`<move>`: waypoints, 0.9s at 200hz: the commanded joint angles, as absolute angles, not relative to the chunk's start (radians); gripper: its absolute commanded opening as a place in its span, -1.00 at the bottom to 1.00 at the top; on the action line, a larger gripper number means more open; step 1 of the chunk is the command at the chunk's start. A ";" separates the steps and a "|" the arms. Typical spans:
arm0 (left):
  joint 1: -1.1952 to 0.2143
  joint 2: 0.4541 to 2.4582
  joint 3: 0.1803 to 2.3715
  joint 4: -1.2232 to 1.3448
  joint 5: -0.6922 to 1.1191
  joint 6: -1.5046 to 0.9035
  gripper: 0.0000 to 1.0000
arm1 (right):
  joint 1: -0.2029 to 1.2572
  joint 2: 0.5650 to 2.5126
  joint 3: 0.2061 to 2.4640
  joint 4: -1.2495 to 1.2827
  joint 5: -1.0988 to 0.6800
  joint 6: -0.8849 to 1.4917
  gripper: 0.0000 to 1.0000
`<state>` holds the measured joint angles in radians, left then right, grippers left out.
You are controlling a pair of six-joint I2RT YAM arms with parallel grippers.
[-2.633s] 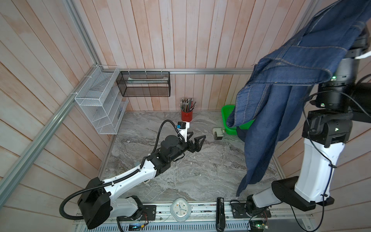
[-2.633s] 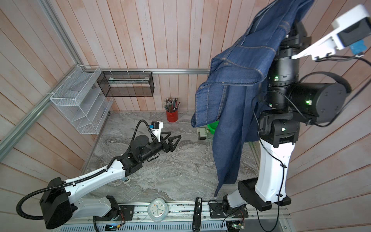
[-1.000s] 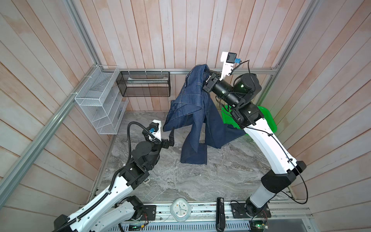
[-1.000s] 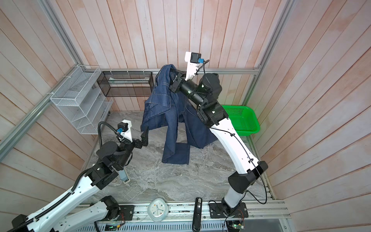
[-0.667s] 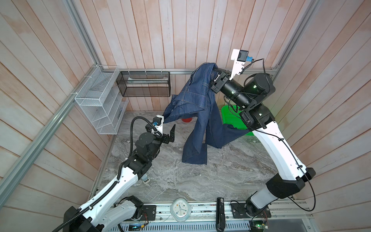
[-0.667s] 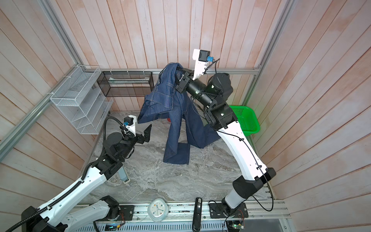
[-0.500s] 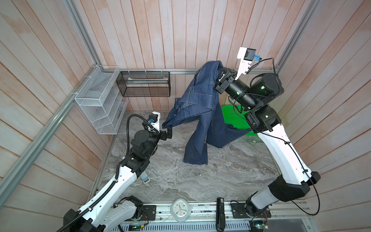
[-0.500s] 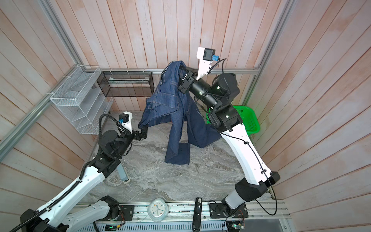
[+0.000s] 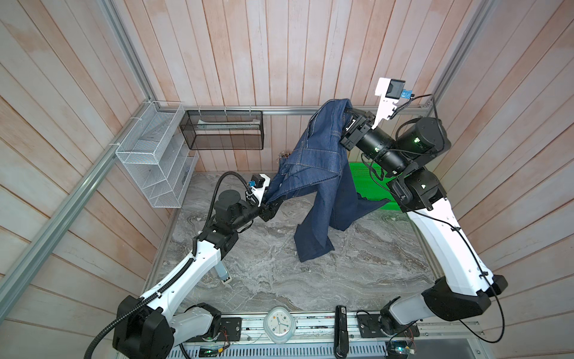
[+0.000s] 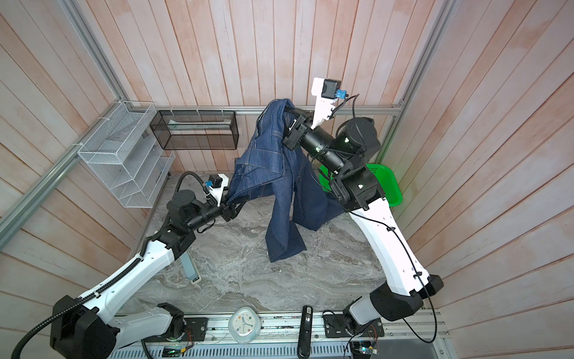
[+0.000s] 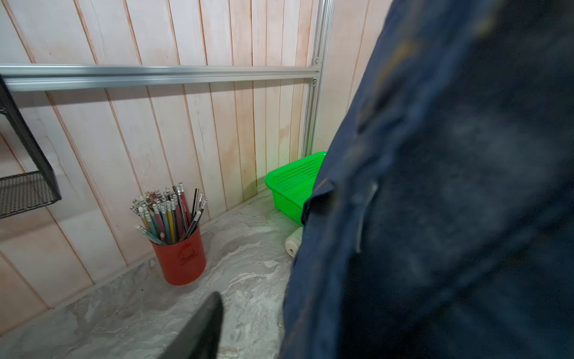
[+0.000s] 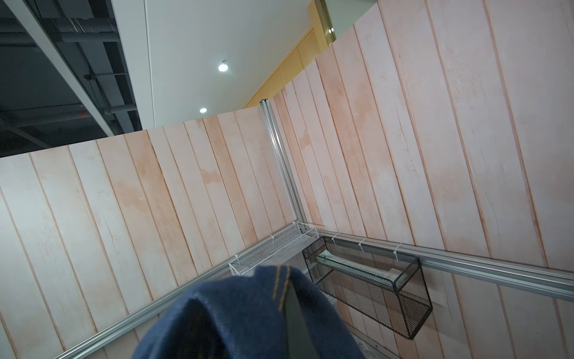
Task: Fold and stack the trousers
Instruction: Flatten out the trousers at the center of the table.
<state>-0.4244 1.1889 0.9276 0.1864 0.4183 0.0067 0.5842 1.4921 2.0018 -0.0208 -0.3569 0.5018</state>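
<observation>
Holds trousers (image 9: 313, 174) up in clenched R jaws; L jaws at edge, grip unclear. No fold yet.

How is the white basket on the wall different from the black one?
The white basket hangs on the side wall; the black basket hangs on the back wall. The white basket is split into several shelves; the black basket is one long box. Both are made of wire mesh.

Twin overhead views, two wrist close-ups
</observation>
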 commanded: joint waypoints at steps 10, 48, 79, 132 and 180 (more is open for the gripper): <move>-0.403 1.068 0.953 0.204 0.345 0.001 -1.00 | 0.554 1.481 1.959 0.039 -0.335 0.514 -1.00; -0.401 0.785 0.974 0.195 -0.160 0.035 -1.00 | 0.539 1.612 1.891 0.139 -0.402 0.624 -1.00; -0.402 0.647 1.089 0.188 -0.453 0.119 -1.00 | 0.614 1.854 2.054 0.239 -0.541 0.775 -1.00; -0.400 0.641 1.334 0.140 -0.522 0.222 -1.00 | 0.729 2.433 2.941 0.442 -0.621 1.071 -0.95; -0.400 0.681 1.373 0.032 -0.466 0.199 -1.00 | 0.691 2.191 2.573 0.395 -0.638 0.848 -0.92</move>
<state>-0.4057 0.6697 1.3468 0.0559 -0.4782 0.2073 0.7612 2.2852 2.5649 0.4217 -0.6540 0.9573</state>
